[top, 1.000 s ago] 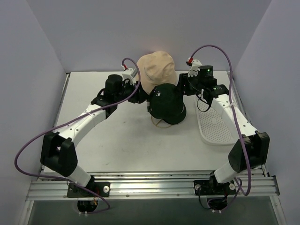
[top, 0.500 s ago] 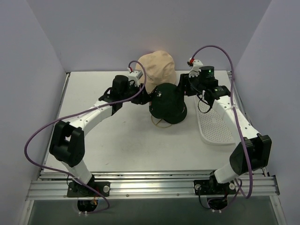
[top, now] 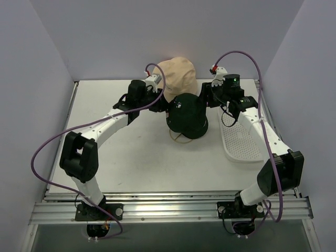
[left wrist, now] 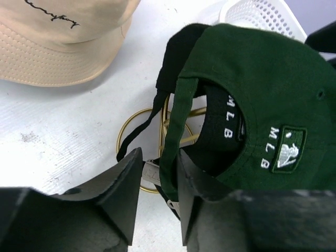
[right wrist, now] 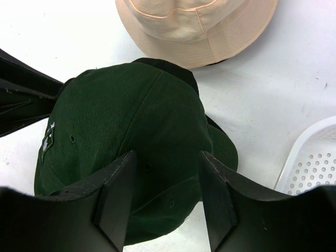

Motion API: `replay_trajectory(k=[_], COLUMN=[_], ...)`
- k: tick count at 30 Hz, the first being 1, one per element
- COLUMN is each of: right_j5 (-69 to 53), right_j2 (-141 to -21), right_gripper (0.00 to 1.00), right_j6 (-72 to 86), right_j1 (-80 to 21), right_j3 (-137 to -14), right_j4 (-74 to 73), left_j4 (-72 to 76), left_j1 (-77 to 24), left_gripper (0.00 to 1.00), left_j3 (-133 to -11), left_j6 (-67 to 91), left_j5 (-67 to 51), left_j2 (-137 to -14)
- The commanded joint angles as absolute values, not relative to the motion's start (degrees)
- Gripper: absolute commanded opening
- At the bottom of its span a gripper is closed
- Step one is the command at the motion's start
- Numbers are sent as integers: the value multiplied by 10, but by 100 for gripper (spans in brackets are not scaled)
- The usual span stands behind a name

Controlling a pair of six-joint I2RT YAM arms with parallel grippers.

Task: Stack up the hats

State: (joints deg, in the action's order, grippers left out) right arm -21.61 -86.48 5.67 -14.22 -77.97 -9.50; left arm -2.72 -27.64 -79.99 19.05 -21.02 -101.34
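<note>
The dark green cap (top: 187, 113) with white MLB stitching sits on top of a black cap (left wrist: 181, 50) over a gold wire frame (left wrist: 134, 118). The tan bucket hat (top: 176, 73) stands just behind them. My left gripper (top: 164, 105) is at the green cap's back. Its jaws are a little apart around the cap's green strap (left wrist: 173, 121) in the left wrist view (left wrist: 158, 157). My right gripper (top: 202, 98) is open over the green cap's crown (right wrist: 131, 121), its fingers astride it (right wrist: 167, 157).
A white perforated tray (top: 241, 142) lies on the right, under my right forearm. It also shows in the left wrist view (left wrist: 257, 13) and the right wrist view (right wrist: 315, 157). Grey walls close in the table on three sides.
My left arm has swung right and back, bringing its gripper up to the green cap's rear strap. The cap stack has hardly shifted. The right arm has hardly moved.
</note>
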Motion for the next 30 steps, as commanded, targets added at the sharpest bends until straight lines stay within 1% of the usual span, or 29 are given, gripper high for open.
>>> replay_trajectory(k=[1, 4, 12, 13, 18, 25, 30], right_j5=[-212, -208, -196, -196, -205, -211, -211], right_j2=[-869, -877, -896, -898, -936, -978, -998], right_gripper=[46, 46, 47, 48, 46, 41, 40], right_j6=[48, 50, 61, 63, 67, 72, 71], right_j1=[-142, -141, -140, -140, -140, -146, -146], right_j3=[-780, -780, -798, -808, -840, -813, -808], right_j4=[-75, -73, -63, -62, -71, -41, -32], left_j4=[-20, -20, -10, 15, 54, 98, 110], left_j1=[-268, -253, -250, -250, -250, -256, -256], left_gripper=[38, 34, 34, 34, 34, 34, 35], left_j3=[-840, -843, -829, -823, -785, -719, -668], left_j6=[198, 230, 258, 258, 266, 272, 274], left_j5=[-186, -188, -193, -194, -205, -206, -182], left_j2=[-1035, -1069, -1127, -1128, -1121, -1087, -1054])
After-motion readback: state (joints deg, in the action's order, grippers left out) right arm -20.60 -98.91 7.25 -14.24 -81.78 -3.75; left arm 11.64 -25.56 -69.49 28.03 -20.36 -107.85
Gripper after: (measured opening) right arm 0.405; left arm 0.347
